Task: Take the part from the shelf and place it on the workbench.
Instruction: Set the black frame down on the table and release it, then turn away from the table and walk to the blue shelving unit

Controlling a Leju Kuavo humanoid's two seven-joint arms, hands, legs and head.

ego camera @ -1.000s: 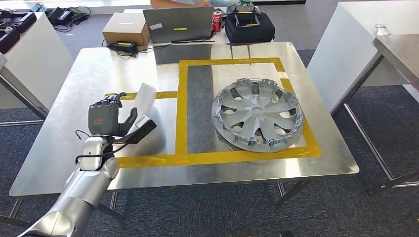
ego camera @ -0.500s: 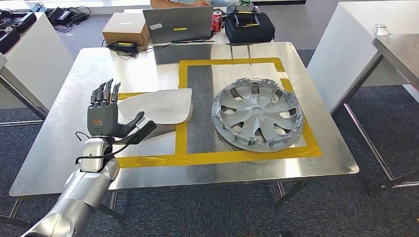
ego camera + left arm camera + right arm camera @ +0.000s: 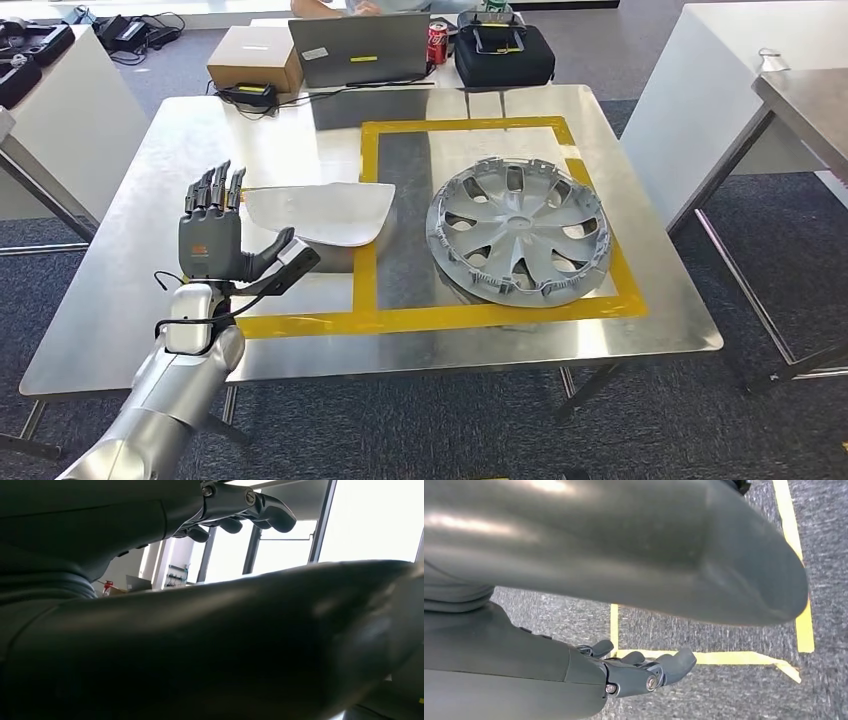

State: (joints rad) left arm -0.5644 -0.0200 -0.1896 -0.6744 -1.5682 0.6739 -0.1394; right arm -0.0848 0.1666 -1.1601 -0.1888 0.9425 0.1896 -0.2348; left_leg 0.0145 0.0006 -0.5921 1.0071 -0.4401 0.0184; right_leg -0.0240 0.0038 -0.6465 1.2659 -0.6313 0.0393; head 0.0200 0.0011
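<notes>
The part [image 3: 325, 212] — a pale, flat, curved-edged panel — lay flat on the steel workbench [image 3: 150, 180], overlapping the yellow tape.

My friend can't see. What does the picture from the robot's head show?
The robot's left hand hovers open beside a flat white plastic part lying on the shiny metal workbench. A round silver hubcap sits to the part's right, inside yellow tape lines.

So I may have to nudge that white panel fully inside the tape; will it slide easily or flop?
The white panel keeps its curved shell shape lying on the steel workbench, so probably stiff. It looks thin, likely light, and should slide readily on the polished metal. Its domed form might rock if pushed at one edge.
</notes>
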